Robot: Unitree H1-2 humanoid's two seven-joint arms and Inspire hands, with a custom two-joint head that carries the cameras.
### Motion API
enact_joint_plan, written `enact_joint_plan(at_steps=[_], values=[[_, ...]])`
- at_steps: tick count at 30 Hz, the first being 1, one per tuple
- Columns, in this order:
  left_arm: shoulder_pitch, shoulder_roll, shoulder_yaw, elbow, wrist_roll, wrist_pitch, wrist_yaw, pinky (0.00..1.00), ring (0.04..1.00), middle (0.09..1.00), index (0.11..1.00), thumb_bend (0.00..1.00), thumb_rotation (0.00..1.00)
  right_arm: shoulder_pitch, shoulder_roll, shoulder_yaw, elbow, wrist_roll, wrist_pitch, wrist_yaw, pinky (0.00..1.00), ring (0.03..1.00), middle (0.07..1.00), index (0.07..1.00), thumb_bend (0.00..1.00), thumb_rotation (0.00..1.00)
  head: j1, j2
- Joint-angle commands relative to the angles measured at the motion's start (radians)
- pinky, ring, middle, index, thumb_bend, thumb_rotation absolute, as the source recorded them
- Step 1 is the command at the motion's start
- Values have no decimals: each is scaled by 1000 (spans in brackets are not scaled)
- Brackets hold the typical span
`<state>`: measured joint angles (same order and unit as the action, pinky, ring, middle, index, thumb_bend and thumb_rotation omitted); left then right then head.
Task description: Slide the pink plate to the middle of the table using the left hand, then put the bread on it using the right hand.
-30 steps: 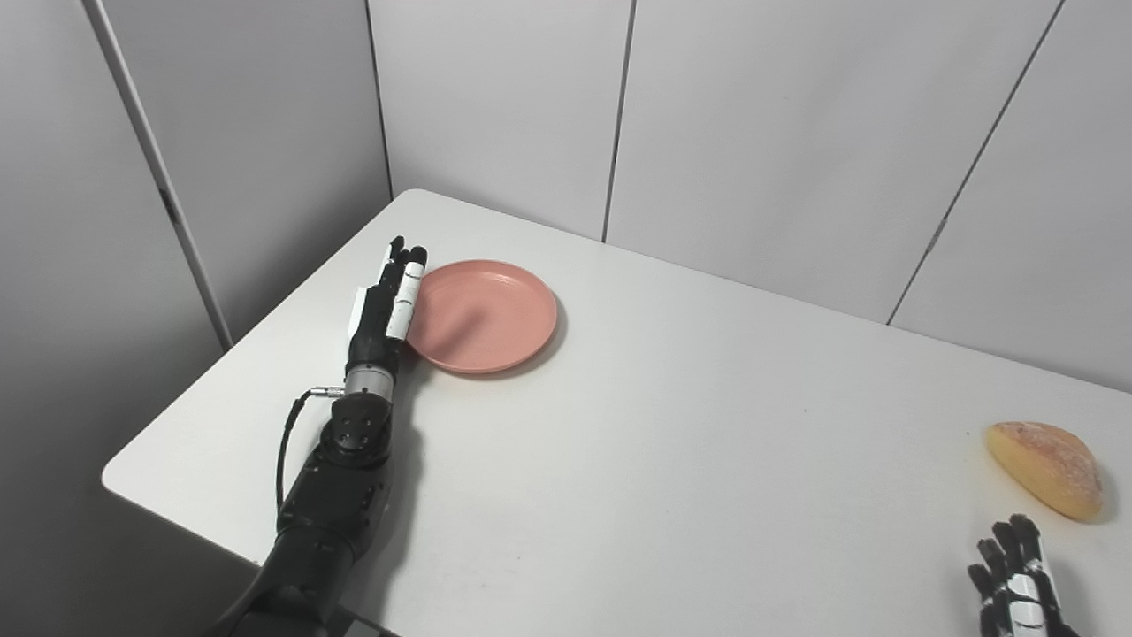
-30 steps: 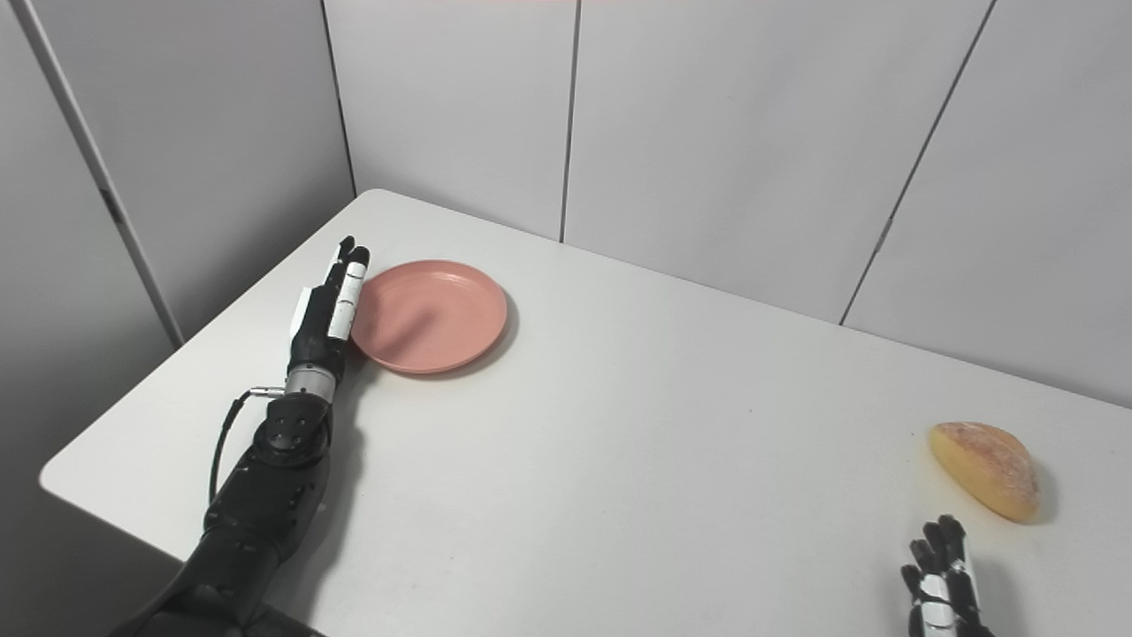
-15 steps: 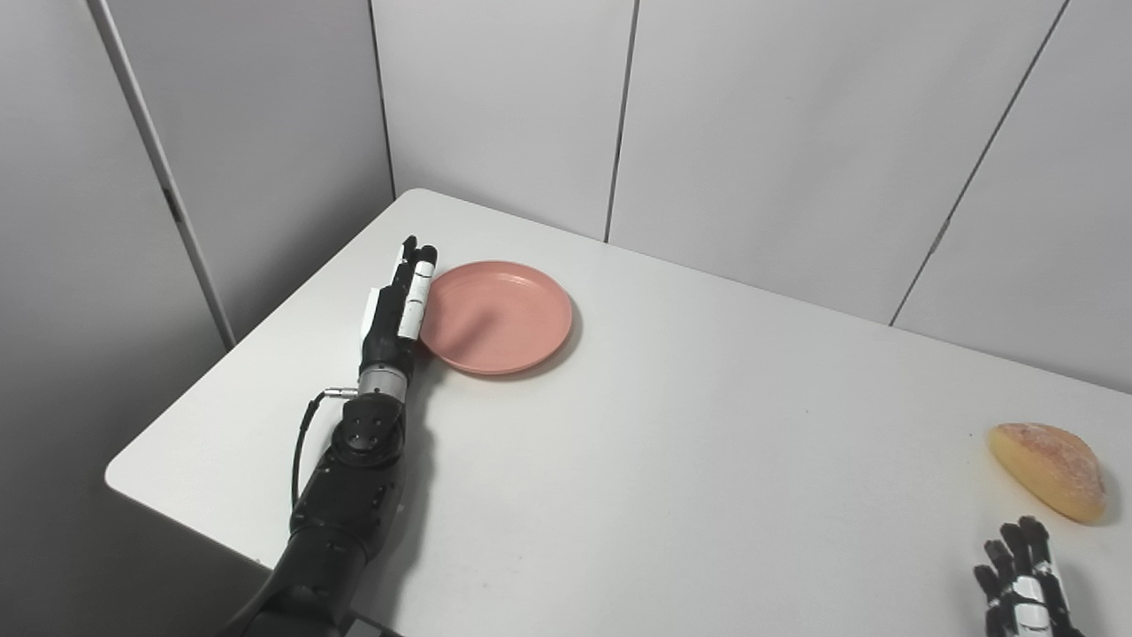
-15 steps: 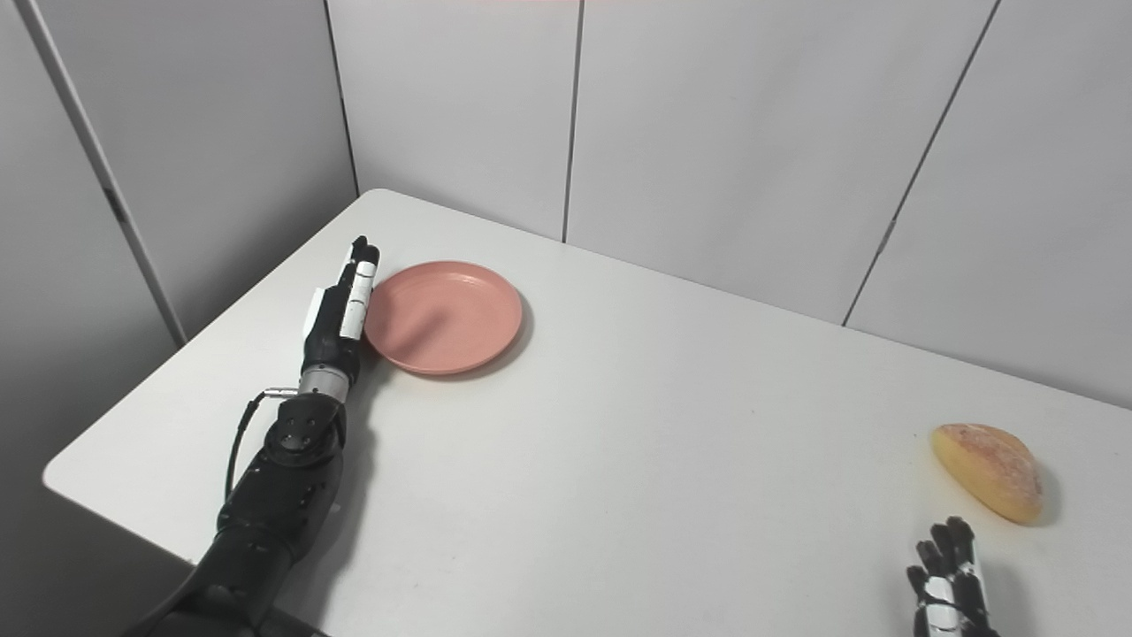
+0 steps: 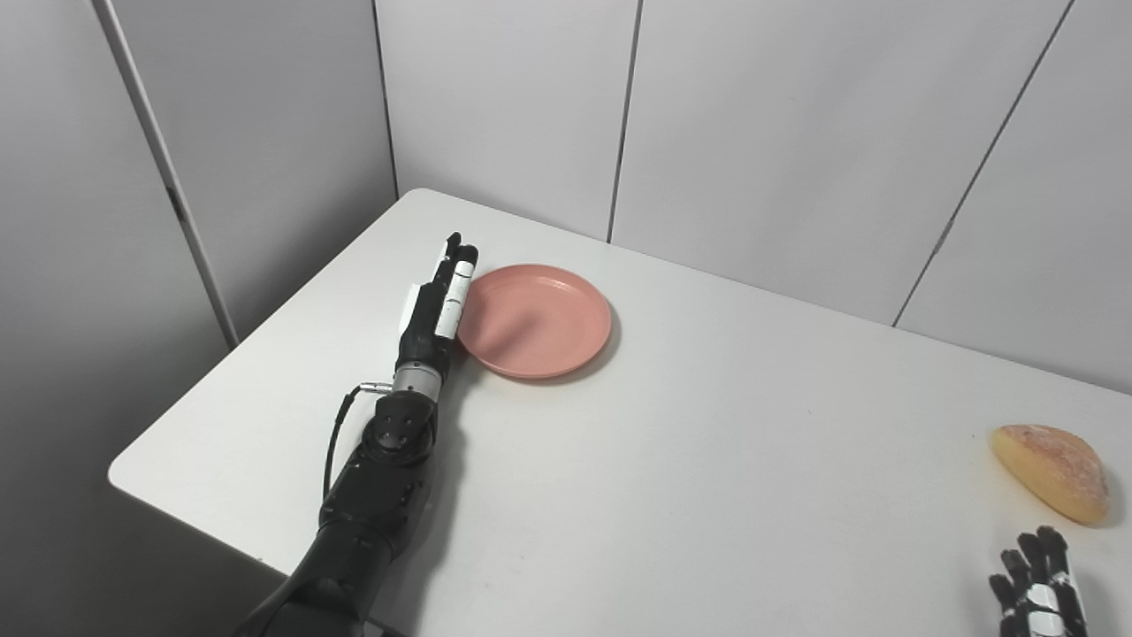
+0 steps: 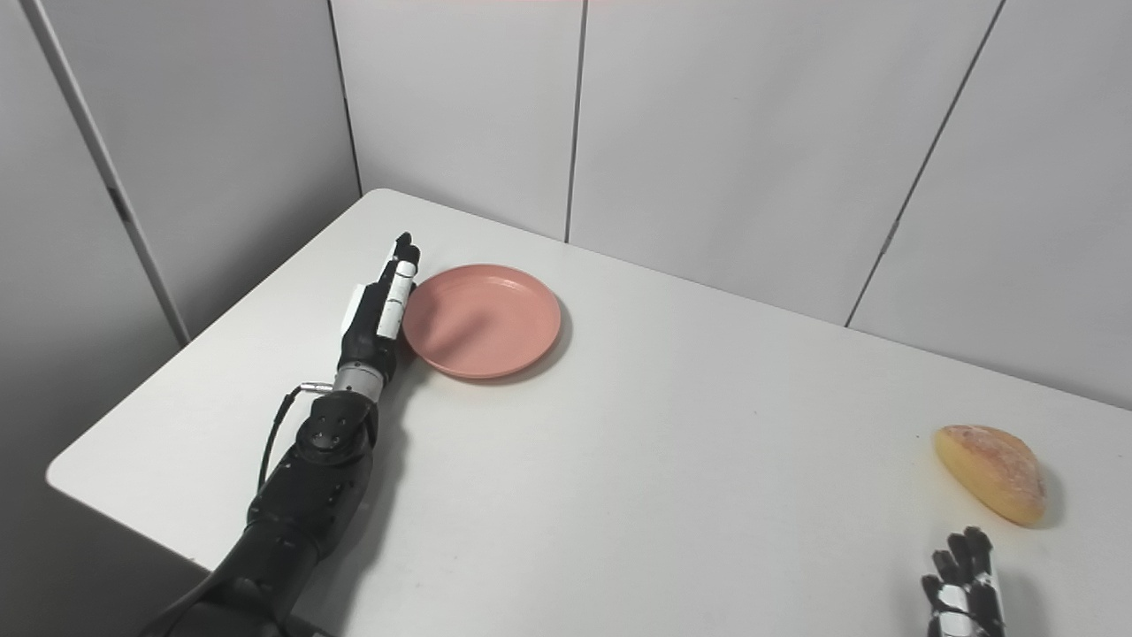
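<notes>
Upper left, our left hand (image 5: 438,305) lies flat, fingers straight, against the pink plate's (image 5: 539,320) left rim. Bare table (image 5: 707,460) spreads rightward. Bread (image 5: 1052,471) sits lower right, above our right hand (image 5: 1035,593), fingers spread.

Loads of bare table (image 5: 707,495) is left between the plate (image 5: 538,320) and the bread (image 5: 1052,471), so the whole middle is wide open. The plate's left edge is hemmed in by the left hand (image 5: 435,305), pressed flat against it with fingers straight. The bread's near side is only faced by the right hand (image 5: 1035,588), fingers spread. The wall panels (image 5: 761,133) close off the far edge.
</notes>
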<state>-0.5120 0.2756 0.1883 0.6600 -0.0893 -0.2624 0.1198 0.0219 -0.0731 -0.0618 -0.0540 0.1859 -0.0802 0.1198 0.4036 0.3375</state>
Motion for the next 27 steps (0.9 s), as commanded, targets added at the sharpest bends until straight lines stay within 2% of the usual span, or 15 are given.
enact_joint_plan(at_steps=[1,9,14,22,27], values=[[-39,-7,-8,-29,13,-17,1,980,985,990,981,678,1000,-9,0,-3,-26,3,-40,2,1000,1000,1000,1000,686,828,0,1],[-32,-44,-23,-59,-8,-11,-38,990,1000,1000,969,678,1000,-10,5,-2,-37,-3,-27,-6,1000,1000,1000,1000,716,817,-1,3],[-28,-82,-47,-78,23,19,-21,993,988,985,966,677,1000,-13,5,-3,-35,1,-24,-5,1000,1000,1000,1000,698,817,-10,6],[-28,-121,-84,-82,62,12,-20,956,984,985,967,695,1000,-14,5,-3,-30,-7,-38,-5,1000,1000,1000,1000,684,818,-24,10],[-31,-138,-90,-81,48,10,-34,951,979,979,965,696,1000,-14,-4,2,-33,-11,-38,6,1000,1000,1000,1000,692,848,-40,18]])
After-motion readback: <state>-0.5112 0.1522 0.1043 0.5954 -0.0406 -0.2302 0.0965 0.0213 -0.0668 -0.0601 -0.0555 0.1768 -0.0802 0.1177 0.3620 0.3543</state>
